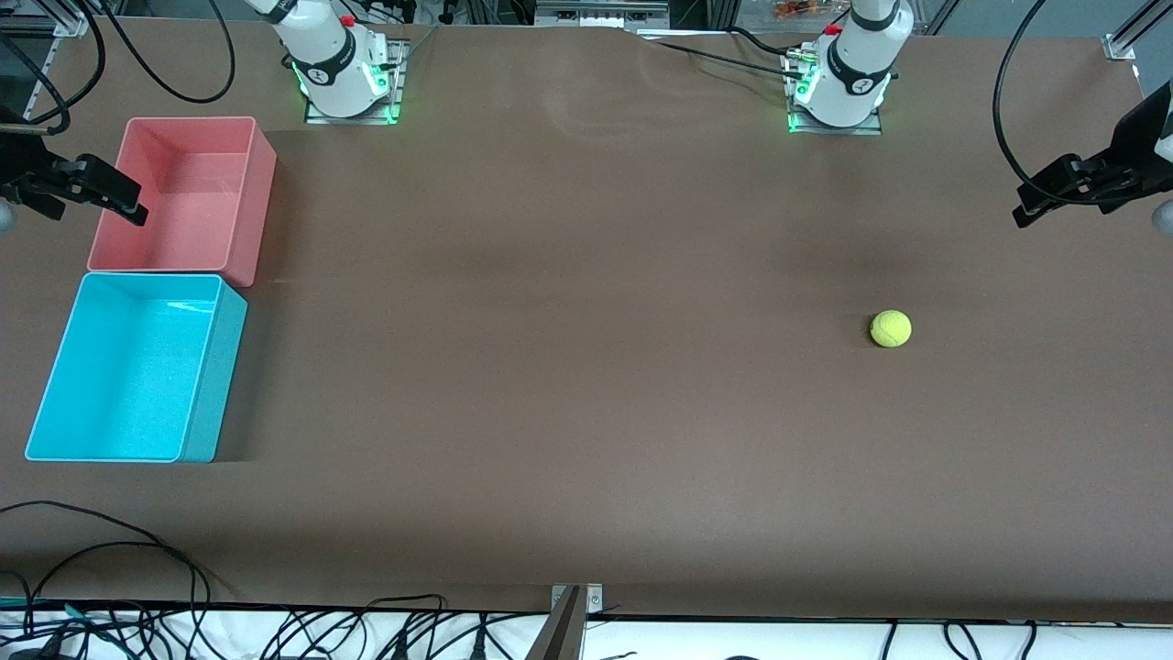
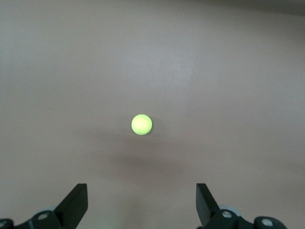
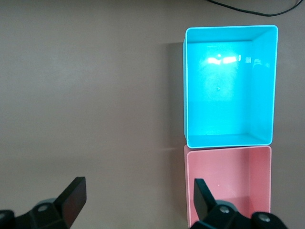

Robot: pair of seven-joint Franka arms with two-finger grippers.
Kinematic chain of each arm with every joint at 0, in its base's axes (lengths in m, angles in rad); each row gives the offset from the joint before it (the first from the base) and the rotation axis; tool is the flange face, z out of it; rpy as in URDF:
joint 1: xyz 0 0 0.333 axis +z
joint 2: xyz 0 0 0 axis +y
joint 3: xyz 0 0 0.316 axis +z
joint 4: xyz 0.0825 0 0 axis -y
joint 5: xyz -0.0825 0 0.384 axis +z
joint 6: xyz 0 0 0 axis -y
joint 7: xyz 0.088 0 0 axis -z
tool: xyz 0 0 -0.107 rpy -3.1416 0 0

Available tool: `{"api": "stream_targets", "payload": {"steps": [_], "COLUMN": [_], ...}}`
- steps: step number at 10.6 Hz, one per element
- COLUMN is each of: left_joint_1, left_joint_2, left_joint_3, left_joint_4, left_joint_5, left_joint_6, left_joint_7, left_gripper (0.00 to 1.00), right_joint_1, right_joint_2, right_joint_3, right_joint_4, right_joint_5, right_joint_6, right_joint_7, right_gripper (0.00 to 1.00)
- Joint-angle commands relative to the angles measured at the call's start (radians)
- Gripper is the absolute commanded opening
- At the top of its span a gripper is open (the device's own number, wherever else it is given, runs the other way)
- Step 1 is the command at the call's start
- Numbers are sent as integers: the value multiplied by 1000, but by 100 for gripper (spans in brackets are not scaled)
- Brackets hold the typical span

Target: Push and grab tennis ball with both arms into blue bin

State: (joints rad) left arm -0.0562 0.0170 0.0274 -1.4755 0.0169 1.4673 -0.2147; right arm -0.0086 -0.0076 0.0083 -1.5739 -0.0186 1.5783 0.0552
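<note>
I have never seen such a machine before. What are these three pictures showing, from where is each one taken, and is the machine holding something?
These are two white robot arms bolted along one edge of a brown table. The large picture comes from a high camera facing them. The other two come from small cameras on each arm's wrist, looking down past that arm's own black jaws.

On the table lies one tennis ball, toward the left arm's end. Toward the right arm's end stand two bins, touching: the blue bin, nearer the front camera, and a pink bin, farther from it. Both are empty.

The left gripper hangs over the ball, which also shows in the left wrist view. The right gripper hangs by the edge of the pink bin. Both jaws are open and hold nothing.
</note>
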Motion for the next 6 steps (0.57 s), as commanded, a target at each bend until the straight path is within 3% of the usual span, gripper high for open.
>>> {"api": "stream_targets", "payload": {"steps": [1, 6], "left_joint_1": [-8, -10], "left_joint_2": [17, 18], "left_joint_3": [-7, -13], "left_joint_4": [20, 24], "left_joint_5": [-6, -14], "left_joint_6": [-50, -47], "left_joint_7": [-3, 3], "left_gripper": [100, 100], "right_joint_1": [1, 1], "right_joint_2": [6, 3], "right_joint_3": [4, 1], "right_joint_4": [25, 17], "right_joint_5": [-15, -9], "right_joint_6": [-26, -26], "right_joint_7": [-15, -15], "right_gripper": [100, 100]}}
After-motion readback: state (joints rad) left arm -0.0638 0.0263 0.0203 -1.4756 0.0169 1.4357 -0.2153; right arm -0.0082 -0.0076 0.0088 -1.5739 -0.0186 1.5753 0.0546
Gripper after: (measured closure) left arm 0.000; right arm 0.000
